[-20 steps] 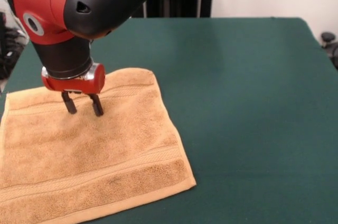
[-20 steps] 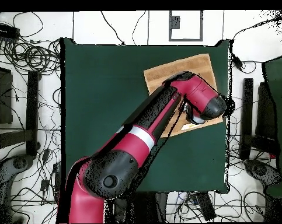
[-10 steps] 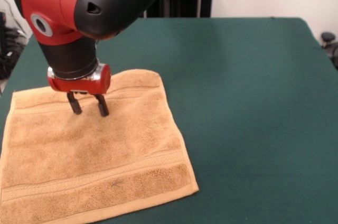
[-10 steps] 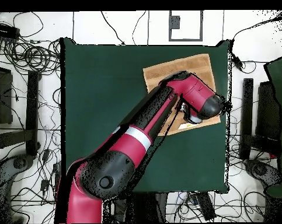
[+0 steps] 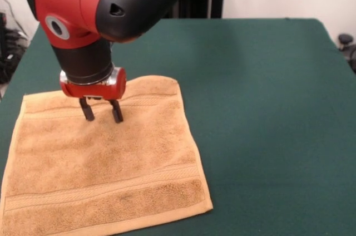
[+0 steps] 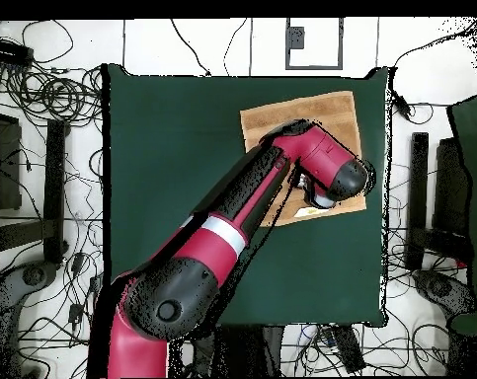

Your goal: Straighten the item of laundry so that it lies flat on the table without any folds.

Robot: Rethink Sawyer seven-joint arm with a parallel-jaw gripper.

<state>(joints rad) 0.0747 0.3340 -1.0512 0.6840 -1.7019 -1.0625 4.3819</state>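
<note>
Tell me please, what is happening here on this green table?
A red and black robot arm is working on a golden-tan towel that lies on the green table. The towel is spread out and looks almost flat, with no fold showing, near one corner of the table. The pincer is open, with its two dark tips pointing down at the part of the towel farthest from the front camera. It grips no cloth, and whether the tips touch the towel is hard to tell.

Bright even indoor light, faint pale sheen on the bench (image 5: 267, 80) beyond the towel (image 5: 105, 163), soft shadow beneath the tool (image 5: 102, 114), sharp focus
</note>
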